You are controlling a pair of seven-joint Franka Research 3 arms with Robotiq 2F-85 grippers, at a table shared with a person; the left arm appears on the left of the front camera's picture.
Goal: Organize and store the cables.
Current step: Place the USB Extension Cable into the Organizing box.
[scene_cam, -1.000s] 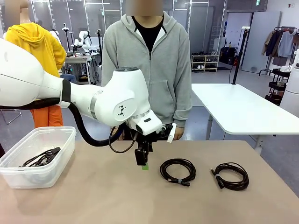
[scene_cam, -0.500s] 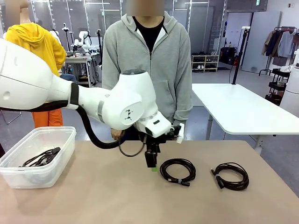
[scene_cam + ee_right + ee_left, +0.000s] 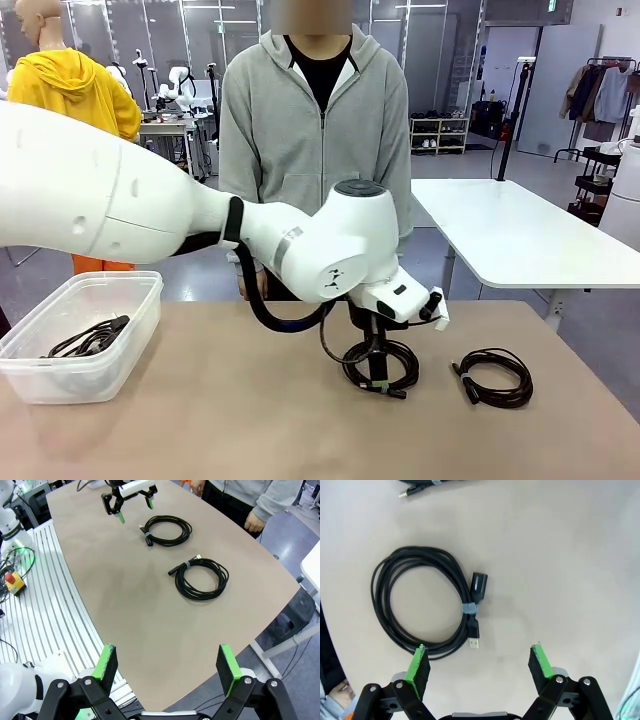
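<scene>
Over on the left of the table [image 3: 200, 430] sits a clear plastic tub [image 3: 40, 385] with one black cable [image 3: 90, 338] lying inside it. The left arm [image 3: 150, 215] stretches across the middle, in front of a person in a grey hoodie [image 3: 315, 140] standing at the far side. The left fingers [image 3: 377, 365] hang low at the middle coil [image 3: 411, 367], spread wide with nothing between them. Through the left wrist camera that coil [image 3: 380, 597] lies flat, bound by a small grey tie, its two plug ends side by side. One green pad [image 3: 418, 666] lines up with the coil's near edge and the other is over bare table; I can't tell if there's contact. Further right, the second coil [image 3: 524, 383] lies flat, apart from the first. The right fingers [image 3: 107, 662] hover well away from both coils, spread wide, holding nothing.
</scene>
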